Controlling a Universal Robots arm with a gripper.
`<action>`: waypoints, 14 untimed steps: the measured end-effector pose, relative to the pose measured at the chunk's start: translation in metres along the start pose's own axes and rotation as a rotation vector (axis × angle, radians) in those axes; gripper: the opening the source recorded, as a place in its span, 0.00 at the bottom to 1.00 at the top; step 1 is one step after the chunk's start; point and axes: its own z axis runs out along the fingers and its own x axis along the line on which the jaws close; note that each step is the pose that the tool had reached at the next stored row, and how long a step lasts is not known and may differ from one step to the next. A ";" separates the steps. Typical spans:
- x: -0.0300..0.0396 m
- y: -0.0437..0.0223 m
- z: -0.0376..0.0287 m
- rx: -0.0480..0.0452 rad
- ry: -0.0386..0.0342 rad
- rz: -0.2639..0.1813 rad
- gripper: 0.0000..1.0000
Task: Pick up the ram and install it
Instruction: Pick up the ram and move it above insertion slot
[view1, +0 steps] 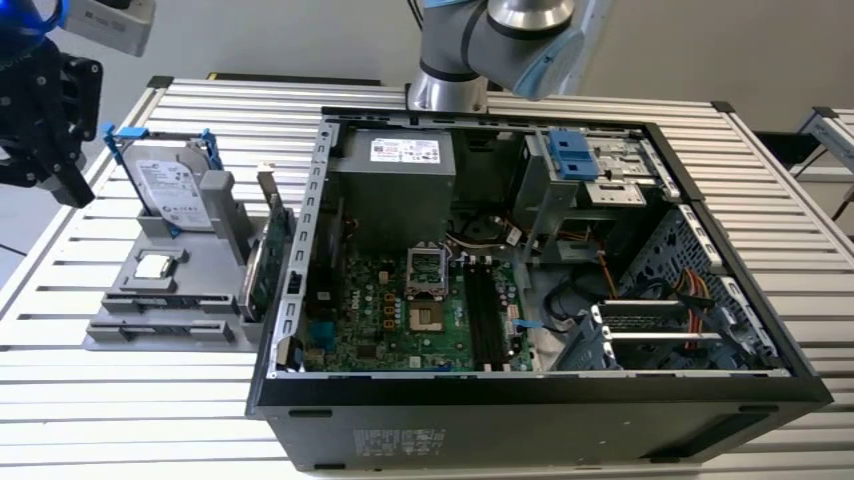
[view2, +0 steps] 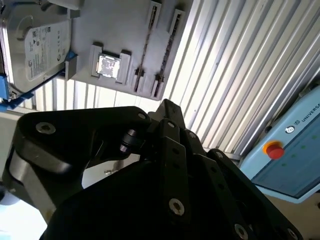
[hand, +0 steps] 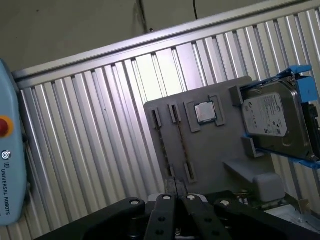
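- Gripper (view1: 67, 185) hangs at the exterior view's left, high over the grey tray's (view1: 134, 335) outer side. In the first wrist view (hand: 176, 186) its fingers are pressed together, holding nothing.
- Open computer case (view1: 534, 420) lies on the slatted table (view1: 134, 400), motherboard (view1: 400, 310) exposed.
- That tray sits just beside the case.
- Hard drive (hand: 272, 117) with blue clips stands in the tray.
- Ram (hand: 181, 145) stands on edge in a tray slot beside the processor chip (hand: 205, 111), well apart from the gripper.
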 end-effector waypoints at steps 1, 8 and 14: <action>0.0000 0.0000 0.0000 0.0000 0.0003 -0.006 0.00; -0.0002 0.0001 0.0000 0.0003 0.0024 -0.050 0.00; -0.0002 0.0001 0.0000 0.0006 0.0041 -0.087 0.00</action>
